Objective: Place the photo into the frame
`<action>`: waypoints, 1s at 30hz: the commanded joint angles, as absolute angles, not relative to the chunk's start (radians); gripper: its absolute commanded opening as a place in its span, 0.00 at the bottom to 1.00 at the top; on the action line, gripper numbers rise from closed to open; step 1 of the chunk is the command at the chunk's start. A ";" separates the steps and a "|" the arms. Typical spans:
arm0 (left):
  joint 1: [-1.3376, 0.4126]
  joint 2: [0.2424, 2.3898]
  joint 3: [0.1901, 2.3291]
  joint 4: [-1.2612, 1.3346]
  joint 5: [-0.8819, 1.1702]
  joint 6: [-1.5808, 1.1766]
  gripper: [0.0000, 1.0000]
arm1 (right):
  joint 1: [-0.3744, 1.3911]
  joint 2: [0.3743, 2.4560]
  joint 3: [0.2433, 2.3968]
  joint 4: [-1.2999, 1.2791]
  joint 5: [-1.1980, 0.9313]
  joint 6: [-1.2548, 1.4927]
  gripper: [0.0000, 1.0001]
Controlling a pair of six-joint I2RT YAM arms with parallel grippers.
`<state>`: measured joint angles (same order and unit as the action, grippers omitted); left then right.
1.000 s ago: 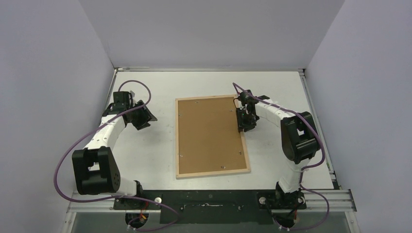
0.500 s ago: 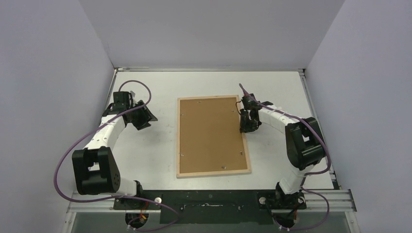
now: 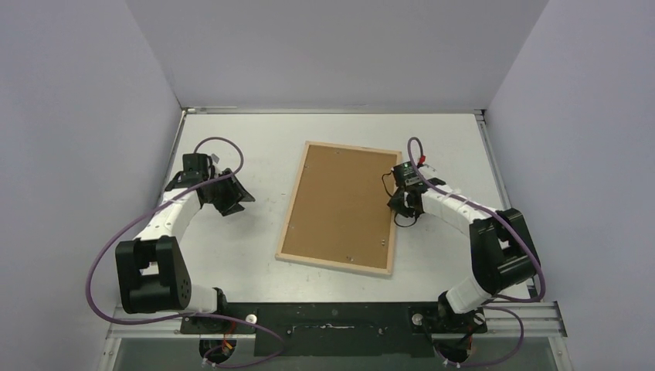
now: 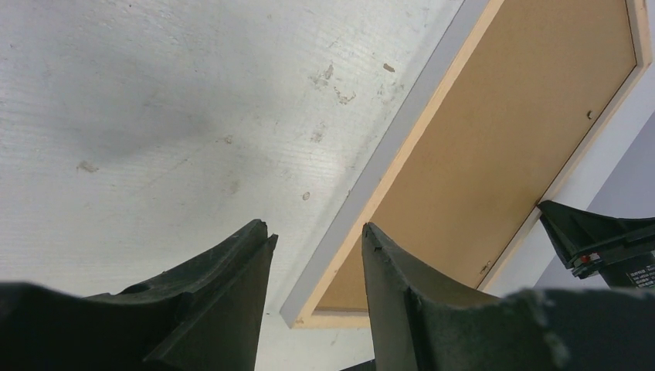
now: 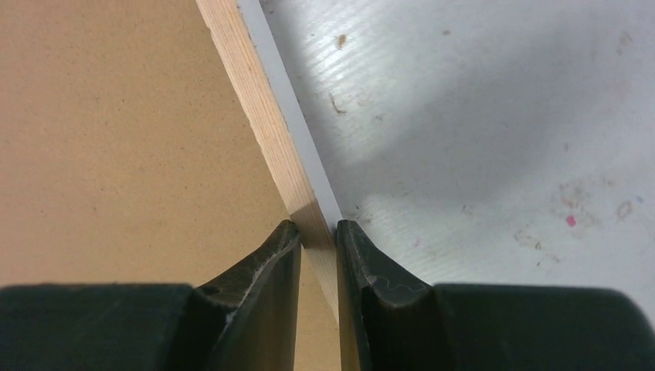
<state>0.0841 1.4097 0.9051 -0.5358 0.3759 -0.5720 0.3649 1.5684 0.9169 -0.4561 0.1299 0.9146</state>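
The frame (image 3: 332,267) lies back-up on the white table, skewed so its far end leans right. A plain brown backing board (image 3: 340,205) fills it. The photo is hidden. My right gripper (image 3: 398,209) is shut on the frame's right rail; in the right wrist view the gripper (image 5: 315,228) pinches the pale wood strip of the frame (image 5: 255,100) beside the board (image 5: 116,131). My left gripper (image 3: 241,202) stands open left of the frame, not touching it. In the left wrist view the gripper (image 4: 315,228) points at the near corner of the frame (image 4: 386,166).
Grey walls close in the table (image 3: 232,131) on the left, back and right. A black metal rail (image 3: 332,317) with both arm bases runs along the near edge. Small metal tabs (image 3: 384,242) sit at the board's rim. The right arm's wrist (image 4: 602,239) shows beyond the frame.
My right gripper closed on the frame's right rail and swung the frame clockwise, its far end moving right. The right arm shifted right. The left arm barely moved.
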 commanded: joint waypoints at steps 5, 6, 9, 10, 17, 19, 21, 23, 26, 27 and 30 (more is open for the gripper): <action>0.062 1.379 0.878 -0.521 0.431 -0.589 0.45 | 0.442 1.489 0.899 -0.358 0.303 1.285 0.00; 0.058 1.382 0.872 -0.518 0.435 -0.592 0.45 | 0.458 1.495 0.902 -0.356 0.310 1.298 0.00; 0.046 1.398 0.859 -0.506 0.443 -0.599 0.45 | 0.526 1.516 0.912 -0.364 0.339 1.345 0.00; 0.042 1.403 0.856 -0.504 0.447 -0.601 0.45 | 0.554 1.521 0.913 -0.369 0.349 1.370 0.00; 0.012 1.412 0.831 -0.575 0.307 -0.651 0.45 | 0.766 1.592 0.972 -0.476 0.453 1.607 0.00; 0.008 1.390 0.811 -0.590 0.234 -0.677 0.46 | 0.800 1.620 1.005 -0.510 0.461 1.632 0.00; 0.008 1.361 0.776 -0.566 0.214 -0.701 0.48 | 0.832 1.639 1.017 -0.523 0.470 1.640 0.00; 0.008 1.345 0.742 -0.539 0.224 -0.718 0.50 | 0.848 1.645 1.006 -0.502 0.462 1.642 0.00; 0.008 1.351 0.708 -0.510 0.230 -0.731 0.54 | 0.861 1.635 0.981 -0.450 0.432 1.618 0.00; -0.015 1.362 0.702 -0.497 0.239 -0.731 0.54 | 0.864 1.631 0.976 -0.443 0.427 1.606 0.00; -0.026 1.413 0.706 -0.456 0.278 -0.726 0.54 | 0.870 1.595 0.962 -0.428 0.428 1.552 0.22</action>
